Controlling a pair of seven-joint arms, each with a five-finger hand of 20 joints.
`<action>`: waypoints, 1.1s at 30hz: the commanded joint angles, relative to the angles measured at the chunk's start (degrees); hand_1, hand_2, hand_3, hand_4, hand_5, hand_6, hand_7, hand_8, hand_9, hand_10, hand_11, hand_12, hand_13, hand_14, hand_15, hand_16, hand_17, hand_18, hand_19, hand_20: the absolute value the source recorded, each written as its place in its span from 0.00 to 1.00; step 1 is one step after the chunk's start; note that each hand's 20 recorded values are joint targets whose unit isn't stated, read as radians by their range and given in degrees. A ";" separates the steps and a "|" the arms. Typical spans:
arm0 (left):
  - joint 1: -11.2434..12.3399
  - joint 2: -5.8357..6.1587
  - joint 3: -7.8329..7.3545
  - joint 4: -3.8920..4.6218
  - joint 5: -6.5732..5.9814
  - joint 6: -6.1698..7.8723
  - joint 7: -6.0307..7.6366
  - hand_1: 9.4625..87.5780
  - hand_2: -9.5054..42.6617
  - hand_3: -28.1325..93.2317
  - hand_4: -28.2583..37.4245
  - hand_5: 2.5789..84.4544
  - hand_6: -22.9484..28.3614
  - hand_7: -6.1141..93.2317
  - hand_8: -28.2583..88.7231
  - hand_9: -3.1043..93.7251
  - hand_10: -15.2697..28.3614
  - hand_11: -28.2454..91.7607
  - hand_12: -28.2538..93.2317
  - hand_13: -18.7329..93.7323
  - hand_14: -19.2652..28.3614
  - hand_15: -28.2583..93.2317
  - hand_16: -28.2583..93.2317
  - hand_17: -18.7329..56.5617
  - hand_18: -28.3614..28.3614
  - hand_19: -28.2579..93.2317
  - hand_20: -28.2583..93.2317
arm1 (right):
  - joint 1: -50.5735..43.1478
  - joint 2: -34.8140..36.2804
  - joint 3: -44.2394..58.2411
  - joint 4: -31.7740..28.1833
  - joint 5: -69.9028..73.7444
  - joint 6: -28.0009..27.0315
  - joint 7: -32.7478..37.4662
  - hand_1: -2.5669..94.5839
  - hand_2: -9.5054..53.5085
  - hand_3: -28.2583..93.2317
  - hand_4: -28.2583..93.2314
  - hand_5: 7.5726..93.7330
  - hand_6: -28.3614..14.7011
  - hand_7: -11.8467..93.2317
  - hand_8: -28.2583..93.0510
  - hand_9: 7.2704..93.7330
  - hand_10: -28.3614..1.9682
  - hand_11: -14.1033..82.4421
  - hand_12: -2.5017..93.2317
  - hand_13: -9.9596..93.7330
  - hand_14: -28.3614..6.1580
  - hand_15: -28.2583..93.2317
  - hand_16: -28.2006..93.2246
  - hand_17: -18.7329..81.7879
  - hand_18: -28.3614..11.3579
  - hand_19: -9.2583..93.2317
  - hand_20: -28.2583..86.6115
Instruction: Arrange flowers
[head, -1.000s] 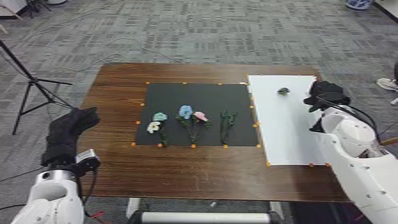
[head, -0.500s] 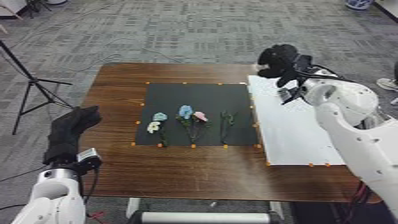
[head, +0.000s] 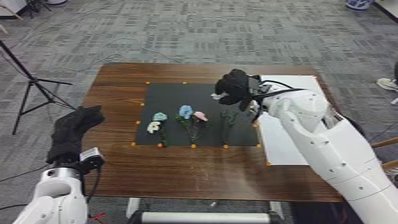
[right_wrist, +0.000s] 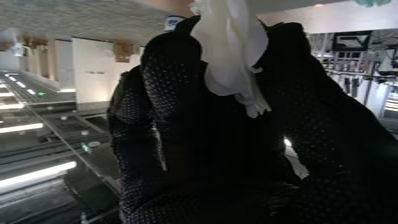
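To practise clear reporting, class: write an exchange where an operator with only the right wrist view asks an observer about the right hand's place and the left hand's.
Operator: The right hand pinches a white flower. Where is that hand?
Observer: In the head view it covers the dark mat's far right corner.
Operator: And the left hand?
Observer: By the left edge of the table.

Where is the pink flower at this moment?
In the head view, the pink flower is on the dark mat, immediately right of the blue flower and left of the green stems.
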 joint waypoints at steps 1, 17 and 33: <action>-0.92 -0.13 0.78 0.51 0.51 -1.19 -0.98 0.25 0.52 0.77 0.00 0.68 0.41 0.27 0.17 0.60 0.66 0.45 0.36 0.55 0.79 0.50 0.23 0.34 0.72 0.36 0.41 | -0.96 -3.83 0.28 4.32 -6.28 2.90 -3.59 0.66 0.10 0.77 0.01 0.74 0.73 0.35 0.19 0.84 0.69 0.19 0.24 0.77 0.58 0.66 0.60 0.51 0.20 0.78 0.72; -1.62 -0.13 1.29 0.80 0.52 -1.54 -0.85 0.25 0.52 0.76 0.00 0.68 0.39 0.29 0.16 0.59 0.64 0.45 0.36 0.55 0.77 0.49 0.23 0.34 0.72 0.35 0.41 | -0.55 -6.62 4.42 11.34 -16.56 8.80 -5.39 0.65 0.11 0.77 0.00 0.73 0.75 0.38 0.17 0.84 0.71 0.19 0.24 0.77 0.57 0.68 0.58 0.50 0.20 0.78 0.73; -1.43 -0.43 1.09 0.75 0.36 -1.71 -0.88 0.25 0.52 0.76 0.00 0.67 0.38 0.30 0.16 0.59 0.62 0.46 0.36 0.56 0.75 0.49 0.23 0.35 0.72 0.35 0.41 | -1.23 -6.57 5.85 11.63 -19.31 4.98 -5.26 0.64 0.11 0.78 0.01 0.71 0.76 0.39 0.17 0.82 0.72 0.20 0.23 0.76 0.57 0.67 0.57 0.49 0.20 0.77 0.72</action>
